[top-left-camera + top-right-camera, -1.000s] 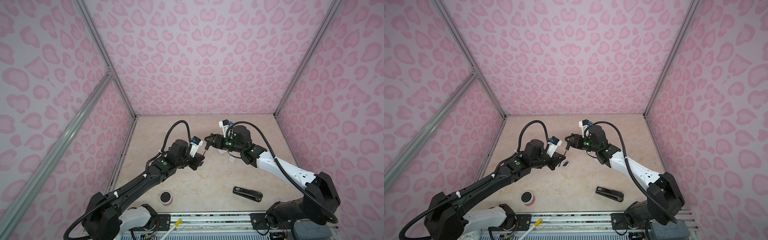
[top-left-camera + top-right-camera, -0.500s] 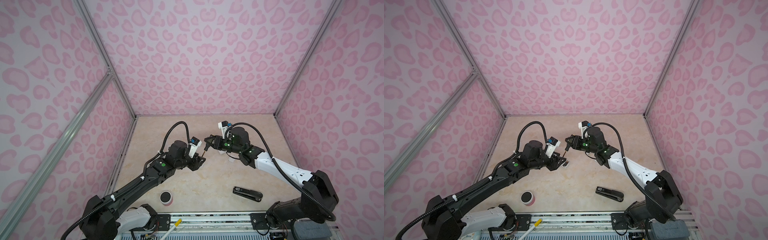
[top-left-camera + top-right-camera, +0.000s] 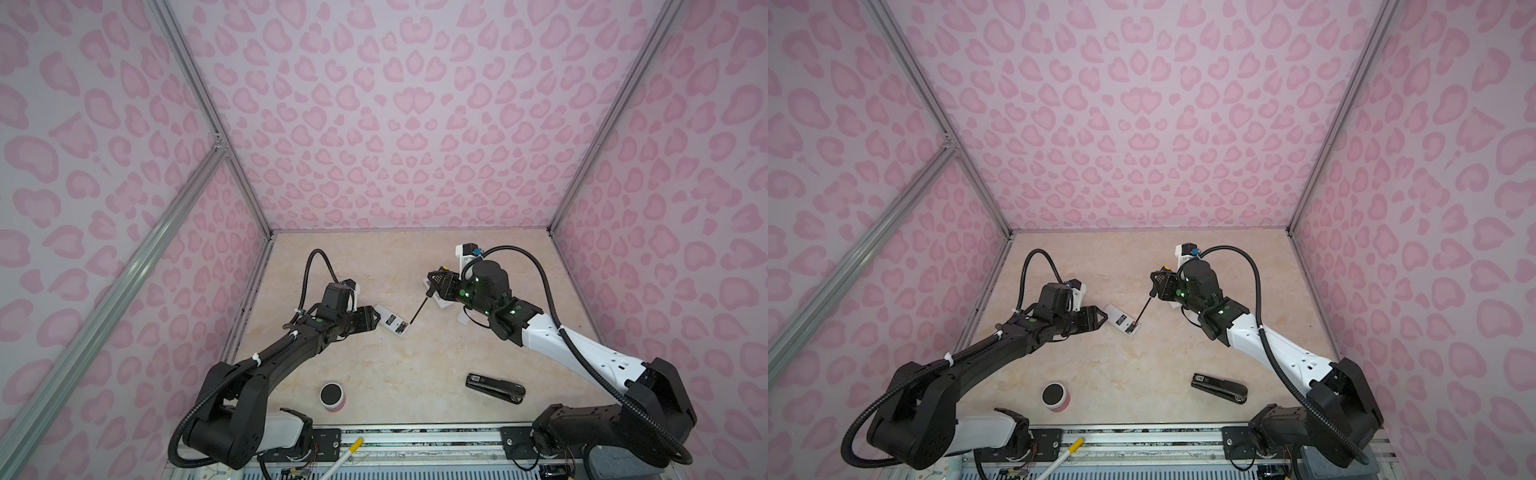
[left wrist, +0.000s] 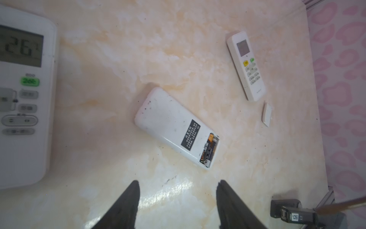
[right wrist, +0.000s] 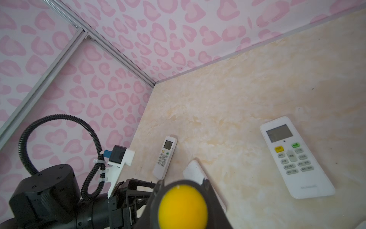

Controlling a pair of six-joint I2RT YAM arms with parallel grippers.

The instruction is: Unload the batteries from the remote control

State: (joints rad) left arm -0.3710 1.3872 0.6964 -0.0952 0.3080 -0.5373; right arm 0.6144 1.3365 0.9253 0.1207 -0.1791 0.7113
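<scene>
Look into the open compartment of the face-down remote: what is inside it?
Batteries, dark with gold bands, lie side by side in the open end of the remote. Their undersides are covered by the housing, and the exact count is unclear.

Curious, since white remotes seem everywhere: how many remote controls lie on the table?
3. The face-down remote, battery bay open, lies mid-table. The remote showing 26 lies face up on the left side; the third remote face up on the right. More could be hidden.
</scene>
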